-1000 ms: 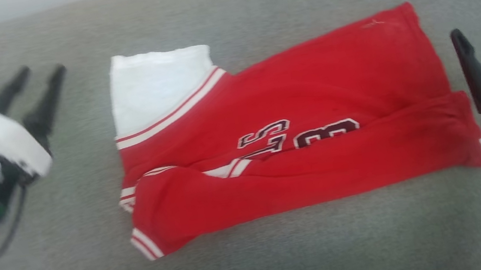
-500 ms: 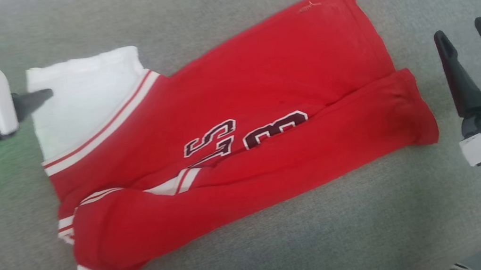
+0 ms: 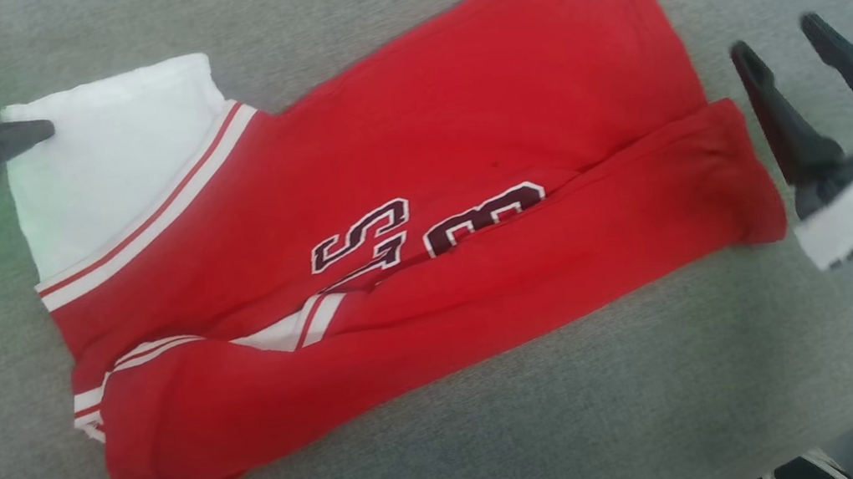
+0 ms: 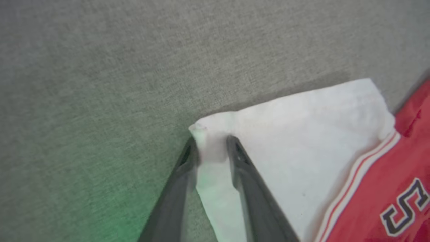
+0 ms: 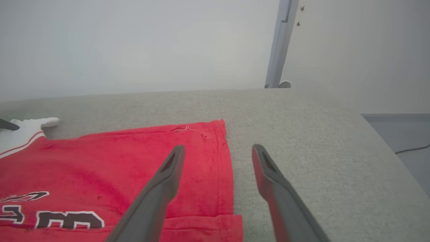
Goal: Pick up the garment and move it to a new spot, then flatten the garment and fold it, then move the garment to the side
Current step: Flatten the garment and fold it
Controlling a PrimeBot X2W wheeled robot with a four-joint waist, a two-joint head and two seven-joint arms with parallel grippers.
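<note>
Grey cloth surface (image 3: 459, 454) carries the folded garment (image 3: 460, 124), whose white corner the left gripper (image 4: 212, 148), clear of it a second ago, now pinches, while the right gripper (image 3: 777, 37) stays spread beside the red end.

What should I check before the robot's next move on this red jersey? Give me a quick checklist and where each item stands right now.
1. The white corner of the garment sits between the fingers of the left pincer: ok.
2. The left pincer is clamped firmly on that corner: cannot tell.
3. The right pincer is open: ok.
4. The right pincer grips the garment's red end: not ok, it holds nothing.
5. The garment lies wholly on the grey surface: ok.
</note>
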